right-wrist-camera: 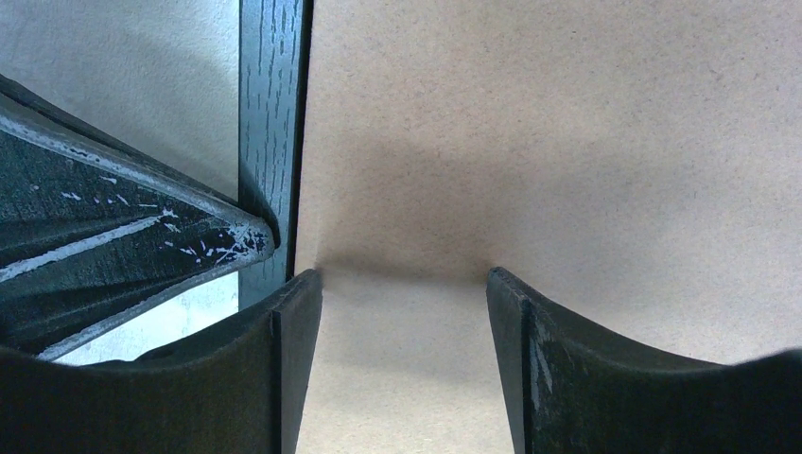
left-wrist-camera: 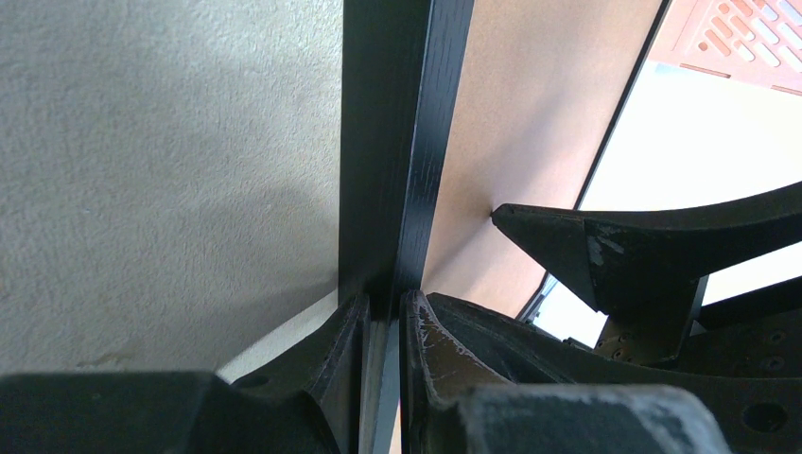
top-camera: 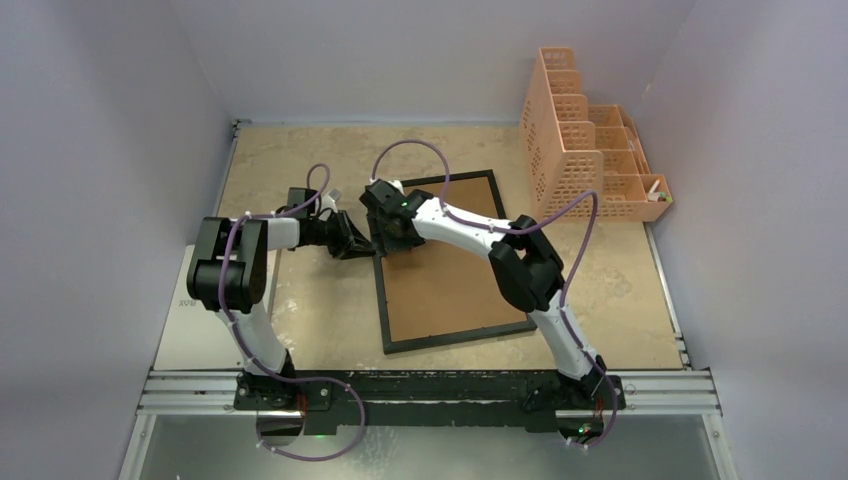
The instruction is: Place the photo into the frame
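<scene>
The frame lies on the table with its brown board back facing up and a thin black rail around it. My left gripper is shut on the left rail, one finger on either side of it. My right gripper stands open just beside it. In the right wrist view its fingertips rest apart against the brown board, close to the black rail, with nothing between them. The photo is out of view.
A peach mesh organizer stands at the back right, close to the frame's far corner. A white sheet lies at the table's left edge under the left arm. Grey walls close in the left, right and back sides.
</scene>
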{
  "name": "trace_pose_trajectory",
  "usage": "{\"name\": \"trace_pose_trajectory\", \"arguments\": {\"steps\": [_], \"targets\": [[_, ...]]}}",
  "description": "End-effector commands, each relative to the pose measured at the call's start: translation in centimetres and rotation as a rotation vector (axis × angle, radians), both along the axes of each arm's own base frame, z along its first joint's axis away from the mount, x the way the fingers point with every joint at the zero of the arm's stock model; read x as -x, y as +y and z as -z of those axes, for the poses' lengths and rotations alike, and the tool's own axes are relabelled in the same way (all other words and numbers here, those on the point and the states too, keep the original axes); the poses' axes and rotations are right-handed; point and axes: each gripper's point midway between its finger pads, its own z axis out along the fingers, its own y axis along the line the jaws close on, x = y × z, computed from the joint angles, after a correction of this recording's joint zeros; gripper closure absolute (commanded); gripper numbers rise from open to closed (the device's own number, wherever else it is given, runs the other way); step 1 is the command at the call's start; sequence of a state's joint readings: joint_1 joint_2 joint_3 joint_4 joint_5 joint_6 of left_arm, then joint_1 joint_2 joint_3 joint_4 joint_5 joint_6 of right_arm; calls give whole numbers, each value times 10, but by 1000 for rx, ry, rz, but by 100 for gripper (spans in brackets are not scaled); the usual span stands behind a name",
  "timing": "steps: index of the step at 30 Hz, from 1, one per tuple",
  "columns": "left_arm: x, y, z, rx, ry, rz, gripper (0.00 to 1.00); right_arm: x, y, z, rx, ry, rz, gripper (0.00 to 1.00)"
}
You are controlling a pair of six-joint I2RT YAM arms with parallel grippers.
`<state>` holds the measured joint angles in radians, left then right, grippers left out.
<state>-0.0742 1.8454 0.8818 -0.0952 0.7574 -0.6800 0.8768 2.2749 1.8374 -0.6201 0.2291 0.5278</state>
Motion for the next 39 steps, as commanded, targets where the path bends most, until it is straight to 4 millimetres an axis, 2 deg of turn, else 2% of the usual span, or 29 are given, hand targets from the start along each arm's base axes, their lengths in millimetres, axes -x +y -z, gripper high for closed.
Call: {"name": "trace_pose_trajectory", "arguments": {"steps": [1, 5, 8, 13, 21, 31, 36, 39], "targets": [[62, 15, 61, -186, 252, 23, 94, 67, -85, 116, 369, 286, 22, 33], [62, 15, 61, -186, 252, 23, 94, 76, -67, 107, 256, 335, 3, 31], [62, 15, 62, -186, 254, 24, 94, 82, -53, 107, 150, 377, -47, 29], [63, 16, 61, -188, 254, 23, 94, 85, -52, 110, 112, 377, -60, 25], [63, 16, 61, -189, 252, 24, 94, 85, -48, 107, 71, 388, -66, 24], [64, 16, 60, -189, 250, 24, 94, 90, -66, 126, 181, 427, -2, 27], [64, 15, 60, -187, 248, 25, 94, 91, -66, 131, 186, 435, 9, 27], [64, 15, 60, -185, 249, 26, 94, 90, -61, 128, 156, 428, 2, 24]]}}
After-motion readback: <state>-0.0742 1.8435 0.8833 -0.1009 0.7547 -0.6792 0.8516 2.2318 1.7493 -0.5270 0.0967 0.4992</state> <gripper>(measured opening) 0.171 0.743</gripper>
